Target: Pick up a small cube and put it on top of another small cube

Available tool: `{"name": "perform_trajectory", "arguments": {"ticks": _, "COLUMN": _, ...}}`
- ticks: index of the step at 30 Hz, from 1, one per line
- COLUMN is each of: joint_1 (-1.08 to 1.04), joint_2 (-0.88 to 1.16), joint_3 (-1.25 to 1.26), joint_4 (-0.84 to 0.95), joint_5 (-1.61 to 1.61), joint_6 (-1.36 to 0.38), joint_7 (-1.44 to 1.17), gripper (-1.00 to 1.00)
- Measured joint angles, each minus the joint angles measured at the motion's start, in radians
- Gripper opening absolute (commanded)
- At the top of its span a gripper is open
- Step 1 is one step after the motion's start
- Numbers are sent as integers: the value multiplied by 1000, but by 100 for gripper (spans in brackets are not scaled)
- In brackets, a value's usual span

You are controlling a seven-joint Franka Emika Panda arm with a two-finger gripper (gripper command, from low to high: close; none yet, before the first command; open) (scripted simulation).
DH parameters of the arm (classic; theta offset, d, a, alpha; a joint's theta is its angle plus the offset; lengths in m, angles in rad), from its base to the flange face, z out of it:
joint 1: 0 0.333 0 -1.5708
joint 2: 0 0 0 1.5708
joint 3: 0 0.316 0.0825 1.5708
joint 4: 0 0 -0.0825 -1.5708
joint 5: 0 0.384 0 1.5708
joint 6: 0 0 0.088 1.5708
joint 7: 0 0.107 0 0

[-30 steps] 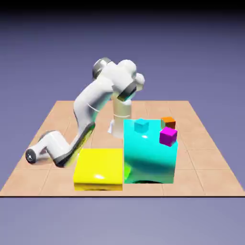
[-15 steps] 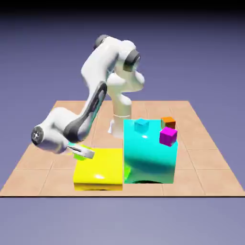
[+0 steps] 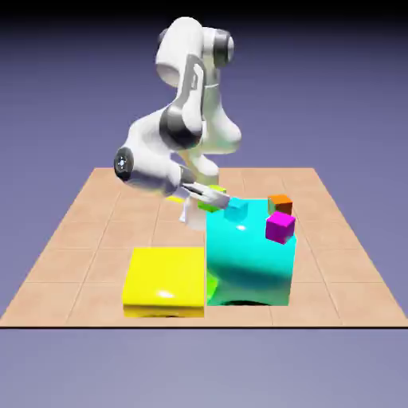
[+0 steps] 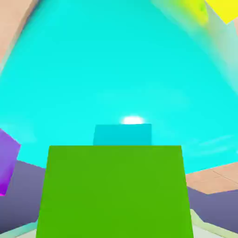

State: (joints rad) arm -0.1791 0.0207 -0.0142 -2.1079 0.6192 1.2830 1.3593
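My gripper (image 3: pixel 210 196) is shut on the small lime-green cube (image 3: pixel 217 194) and holds it in the air, just left of and slightly above the other small cube, the light-blue one (image 3: pixel 237 209). That cube rests on top of the huge glossy cyan block (image 3: pixel 251 263). In the hand view the green cube (image 4: pixel 114 190) fills the lower half and hides my fingertips. The light-blue cube (image 4: pixel 123 135) shows right beyond it, on the big cyan block (image 4: pixel 116 69).
A small magenta cube (image 3: pixel 280 227) sits at the cyan block's right upper edge, with an orange cube (image 3: pixel 280 203) behind it. A flat yellow block (image 3: pixel 165 279) lies against the cyan block's left side on the tan tiled table (image 3: pixel 80 231).
The arm has risen from low beside the yellow block, carrying the green cube up and toward the exterior view's right, close to the light-blue cube. The other blocks have not moved.
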Motion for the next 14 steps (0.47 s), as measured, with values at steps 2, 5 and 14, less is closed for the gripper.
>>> {"name": "perform_trajectory", "arguments": {"ticks": 2, "joint_1": -33, "joint_2": -6, "joint_3": 50, "joint_4": -26, "joint_5": 9, "joint_6": -28, "joint_7": 20, "gripper": -100}}
{"name": "perform_trajectory", "arguments": {"ticks": 5, "joint_1": -68, "joint_2": -22, "joint_3": 68, "joint_4": -98, "joint_5": 26, "joint_6": 32, "joint_7": 5, "gripper": -100}}
{"name": "perform_trajectory", "arguments": {"ticks": 14, "joint_1": -23, "joint_2": -10, "joint_3": 55, "joint_4": -43, "joint_5": 12, "joint_6": -14, "joint_7": 16, "gripper": 100}}
